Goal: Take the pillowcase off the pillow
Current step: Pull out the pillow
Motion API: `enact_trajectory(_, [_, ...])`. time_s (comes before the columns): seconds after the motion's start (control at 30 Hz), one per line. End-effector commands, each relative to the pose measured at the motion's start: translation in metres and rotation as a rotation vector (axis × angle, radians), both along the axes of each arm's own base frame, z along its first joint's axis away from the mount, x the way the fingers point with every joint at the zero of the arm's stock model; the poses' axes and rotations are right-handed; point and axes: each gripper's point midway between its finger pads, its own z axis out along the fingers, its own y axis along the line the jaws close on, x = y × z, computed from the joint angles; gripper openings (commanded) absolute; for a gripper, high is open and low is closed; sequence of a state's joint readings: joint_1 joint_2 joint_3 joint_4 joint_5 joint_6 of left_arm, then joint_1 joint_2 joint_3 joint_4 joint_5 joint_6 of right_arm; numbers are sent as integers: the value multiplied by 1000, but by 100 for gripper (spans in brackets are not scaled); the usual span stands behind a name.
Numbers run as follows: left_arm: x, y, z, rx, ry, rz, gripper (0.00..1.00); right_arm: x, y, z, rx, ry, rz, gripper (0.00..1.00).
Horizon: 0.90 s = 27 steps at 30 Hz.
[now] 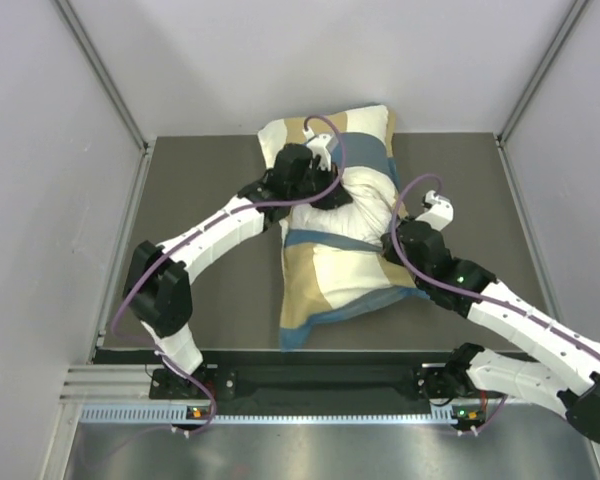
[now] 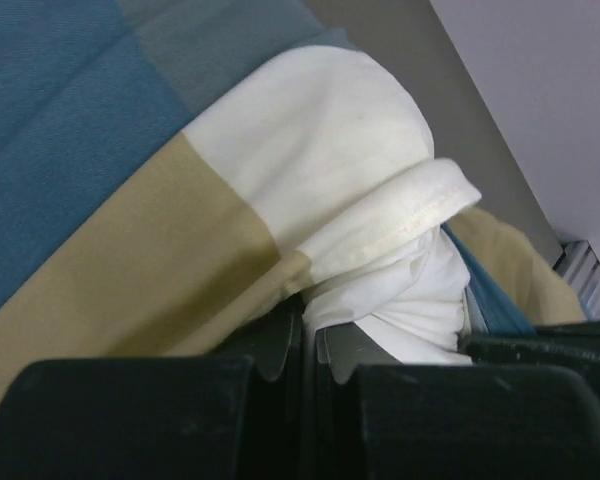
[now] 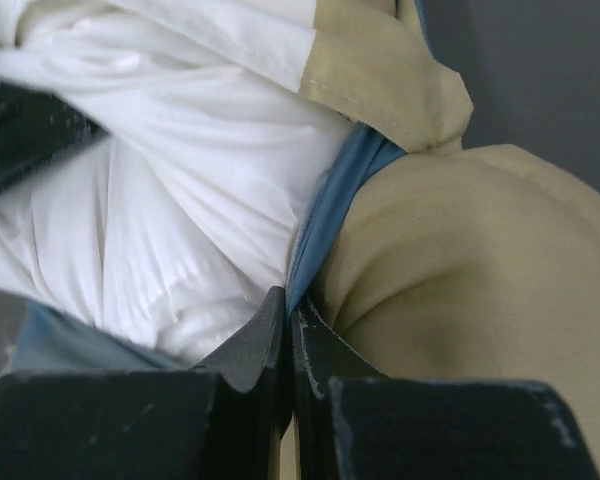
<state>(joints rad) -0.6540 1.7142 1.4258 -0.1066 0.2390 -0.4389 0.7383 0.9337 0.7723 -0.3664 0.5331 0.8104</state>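
1. We see the left claw (image 2: 308, 345) pressed nearly shut, its fingertips almost touching.
2. Cloth bunches right at those tips, with white folds on one side and the tan check on the other. We cannot tell which layer it pinches.
3. Over to the right claw (image 3: 288, 305): it is clamped fully together, and the blue edge (image 3: 340, 190) of the pillowcase (image 1: 325, 285) runs straight down into its tips.
4. From above, the pillowcase sits in the middle of the grey surface (image 1: 200, 180), with the left claw on its upper part and the right claw at its right side.
5. The pillow (image 1: 365, 205) shows white across the middle, between the checked sections.
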Motion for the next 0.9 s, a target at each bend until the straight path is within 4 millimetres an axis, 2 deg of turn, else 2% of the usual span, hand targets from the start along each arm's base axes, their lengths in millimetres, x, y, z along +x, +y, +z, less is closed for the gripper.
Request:
enact_trajectory(0.0, [171,206,136,-14,-450,827,0,-93,-46,-91,-385,419,148,0])
enact_trajectory(0.03, [176,213,153,-26,-465,837,0,-95,-41,-91,-369,419,163,0])
enact_trajectory(0.07, [182,212,150,-22,-458,826,0,-99,-36,-94,-348,425,172,0])
enact_trajectory(0.17, [186,206,164,-40,-474,792,0,-111,-25,-109,-365,465,203,0])
enact_trajectory(0.3, [188,208,163,-40,-476,796,0,-130,17,-125,-335,479,311,0])
enact_trajectory(0.4, [191,214,161,-42,-467,803,0,-149,40,-140,-349,511,361,0])
enact_trajectory(0.43, [192,215,161,-44,-468,807,0,-154,52,-144,-320,518,383,0])
enact_trajectory(0.47, [192,217,162,-43,-470,810,0,-161,56,-153,-313,545,387,0])
enact_trajectory(0.53, [195,223,163,-39,-471,820,0,-177,70,-160,-274,564,435,0])
enact_trajectory(0.7, [202,240,166,-81,-450,840,0,-205,84,-176,-267,602,475,0])
enact_trajectory(0.87, [207,247,170,-100,-446,847,0,-234,95,-191,-256,669,526,0])
